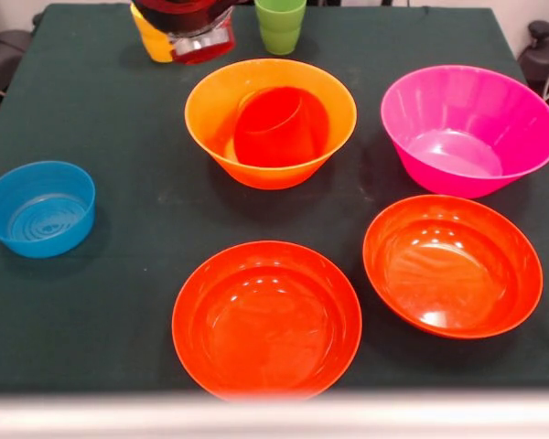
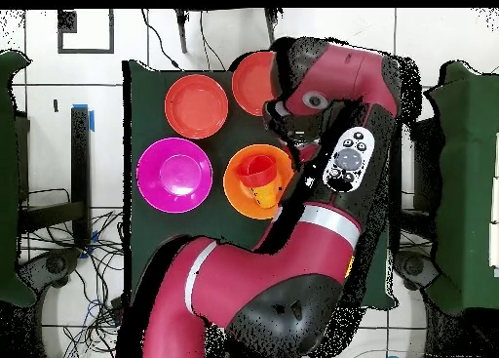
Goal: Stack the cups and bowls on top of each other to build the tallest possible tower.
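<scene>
A large orange bowl stands mid-table with a red-orange cup lying tilted inside it; both show in the overhead view, the bowl and the cup. A magenta bowl stands to its right. Two wide red-orange bowls sit in front. A small blue bowl is at the left. A green cup stands upright at the far edge. A yellow cup is seen beside my gripper, which shows only as a dark and glossy red shape at the top edge.
In the overhead view my arm covers the right half of the table and part of one red-orange bowl. The magenta bowl and the other red-orange bowl show whole. The table has a dark green cloth.
</scene>
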### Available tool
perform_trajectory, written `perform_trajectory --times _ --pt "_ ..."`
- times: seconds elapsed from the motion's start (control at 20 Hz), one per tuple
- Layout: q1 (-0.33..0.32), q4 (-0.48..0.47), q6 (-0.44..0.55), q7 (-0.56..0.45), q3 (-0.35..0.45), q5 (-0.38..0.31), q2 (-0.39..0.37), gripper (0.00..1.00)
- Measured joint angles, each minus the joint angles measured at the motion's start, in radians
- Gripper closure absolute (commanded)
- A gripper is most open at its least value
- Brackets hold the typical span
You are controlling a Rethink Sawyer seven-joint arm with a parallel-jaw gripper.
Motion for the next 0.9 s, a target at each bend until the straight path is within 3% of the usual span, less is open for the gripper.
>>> perform_trajectory --times 0.1,0.15,0.55,0.9 --pt "0.000 0.018 -0.082 -0.006 0.007 -0.014 -0.013 1.00" --pt "0.000 0.048 -0.219 -0.023 0.018 -0.032 -0.032 0.00" --pt "-0.002 0.087 -0.422 -0.043 0.033 -0.050 -0.054 0.00" --pt "-0.002 0.117 -0.413 -0.043 0.058 -0.050 -0.067 0.00"
